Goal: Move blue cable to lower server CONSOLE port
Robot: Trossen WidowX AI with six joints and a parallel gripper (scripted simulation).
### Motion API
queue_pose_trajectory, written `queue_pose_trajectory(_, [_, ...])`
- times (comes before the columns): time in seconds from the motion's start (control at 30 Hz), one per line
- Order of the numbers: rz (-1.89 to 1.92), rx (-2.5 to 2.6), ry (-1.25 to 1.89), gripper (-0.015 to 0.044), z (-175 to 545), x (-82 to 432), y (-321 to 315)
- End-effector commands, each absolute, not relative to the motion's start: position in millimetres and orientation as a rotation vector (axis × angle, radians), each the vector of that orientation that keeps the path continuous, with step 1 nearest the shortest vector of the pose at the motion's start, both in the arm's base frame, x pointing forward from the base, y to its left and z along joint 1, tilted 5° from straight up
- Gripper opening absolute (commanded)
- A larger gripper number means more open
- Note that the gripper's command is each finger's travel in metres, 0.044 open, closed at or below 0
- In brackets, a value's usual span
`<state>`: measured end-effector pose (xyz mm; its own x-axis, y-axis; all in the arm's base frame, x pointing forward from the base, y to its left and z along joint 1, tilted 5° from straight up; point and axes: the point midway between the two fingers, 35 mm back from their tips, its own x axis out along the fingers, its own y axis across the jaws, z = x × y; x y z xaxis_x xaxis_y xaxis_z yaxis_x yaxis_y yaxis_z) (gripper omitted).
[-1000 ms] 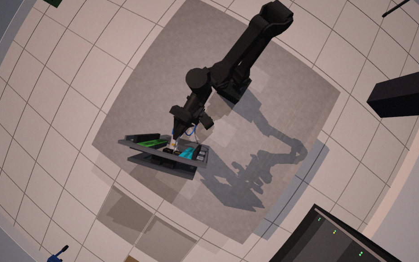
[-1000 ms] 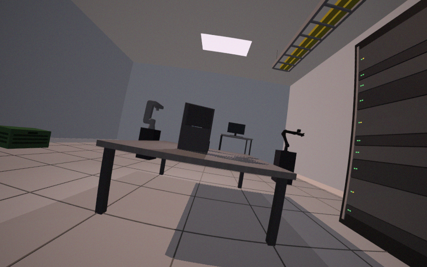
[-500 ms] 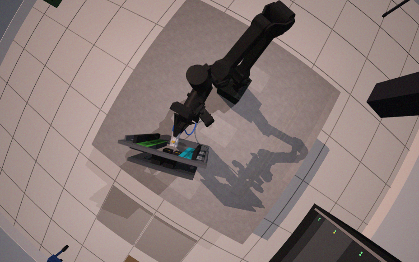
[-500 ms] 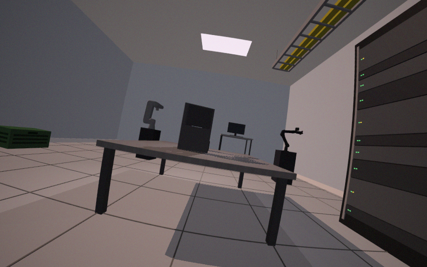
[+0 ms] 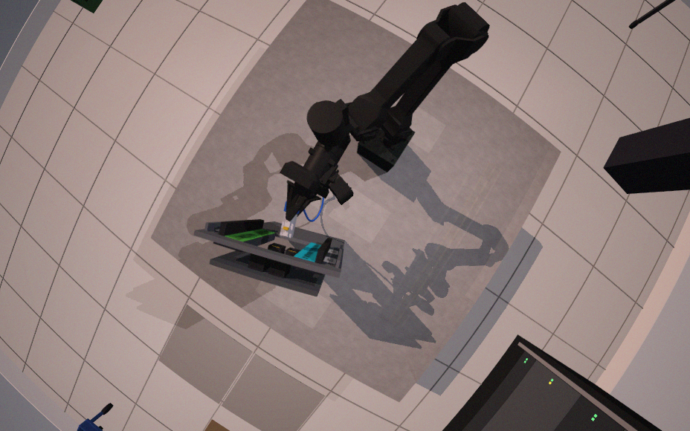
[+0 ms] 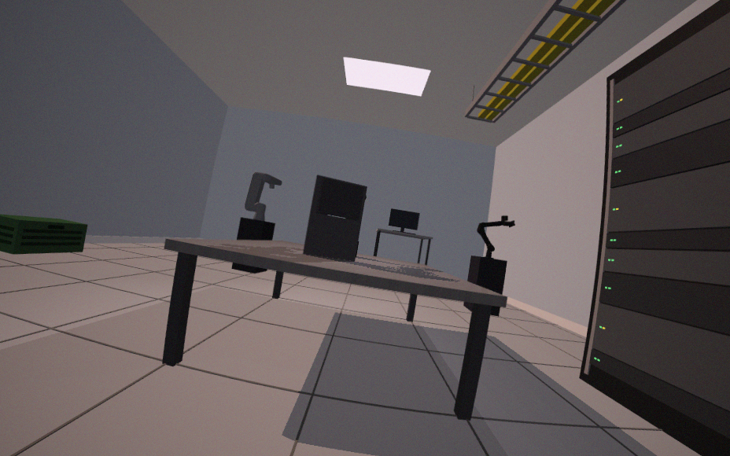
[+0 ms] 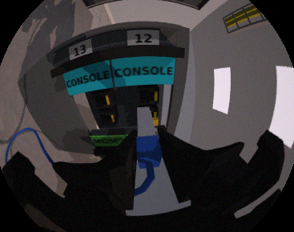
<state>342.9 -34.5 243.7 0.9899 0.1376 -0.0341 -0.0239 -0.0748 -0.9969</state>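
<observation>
Wrist view, nearest first: gripper (image 5: 290, 215) (image 7: 147, 132) is closed on the blue-booted plug (image 5: 290, 228) (image 7: 148, 148), w/ blue cable (image 5: 313, 220) (image 7: 28, 130) trailing off its rear. Plug's clear nose points at the server housing (image 5: 270, 249) (image 6: 335, 226) (image 7: 56, 114); in the top view nose + gold contacts show outside any port, so unplugging looks done. Tab itself is too small to judge.

Beyond the nose, the "12" CONSOLE label (image 7: 144, 71) and "13" CONSOLE label (image 7: 88, 79) sit side by side; table shows on the 13 side, so 13 is prob. the lower server. Plug lines up closer to 12's col., and the sockets (image 7: 102, 99) under 13 hold no visible plug.

Left to do: shift down to 13, align, push till click, let go. Approx. halfway, est. Exterior view: housing hides the grip, no info there.
</observation>
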Motion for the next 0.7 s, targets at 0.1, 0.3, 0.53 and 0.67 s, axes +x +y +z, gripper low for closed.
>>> queue_pose_trajectory(0.1, [0.129, -1.649, -0.094, 0.0, 246.1, 338.0, -36.7])
queue_pose_trajectory(0.3, [0.13, -1.649, -0.094, 0.0, 246.3, 334.8, -38.8])
queue_pose_trajectory(0.53, [0.13, -1.649, -0.094, 0.0, 229.3, 339.1, -41.7])
queue_pose_trajectory(0.67, [0.129, -1.649, -0.094, 0.0, 214.2, 341.6, -43.5])
